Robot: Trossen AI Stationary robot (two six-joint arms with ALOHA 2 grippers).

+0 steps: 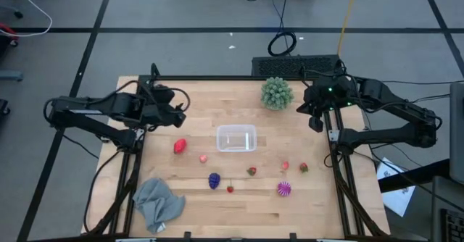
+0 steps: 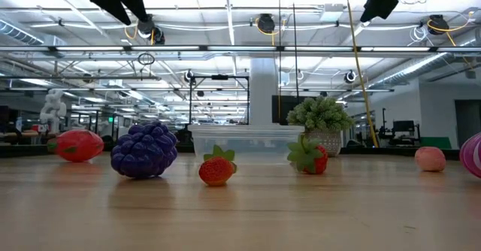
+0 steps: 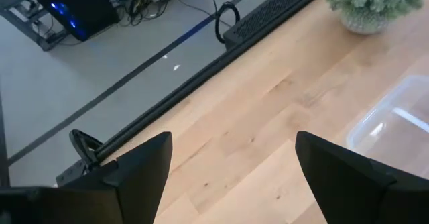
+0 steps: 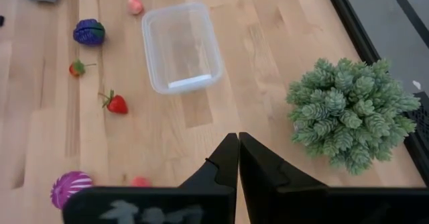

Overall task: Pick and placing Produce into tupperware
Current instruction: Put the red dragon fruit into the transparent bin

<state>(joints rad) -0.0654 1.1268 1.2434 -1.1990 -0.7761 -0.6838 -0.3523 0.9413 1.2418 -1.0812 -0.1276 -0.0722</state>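
The clear tupperware (image 1: 236,138) (image 4: 182,46) stands mid-table with nothing inside. The produce lies loose on the wood near it: a red piece (image 1: 180,146), a dark purple one (image 1: 214,180) (image 4: 89,31), small strawberries (image 1: 251,171) (image 4: 116,103), pink pieces (image 1: 285,167) and a striped magenta one (image 1: 283,190) (image 4: 70,186). My left gripper (image 1: 177,114) (image 3: 231,177) hovers open above the table, left of the tupperware. My right gripper (image 1: 317,122) (image 4: 238,163) hovers shut, right of the tupperware and beside the green spiky ball (image 1: 276,93).
The green spiky ball (image 4: 352,113) sits at the far edge, close to my right gripper. A grey cloth (image 1: 158,202) lies crumpled at the near left corner. Bare wood (image 1: 217,104) shows between the tupperware and the far edge. A black rail (image 3: 201,83) borders the far side.
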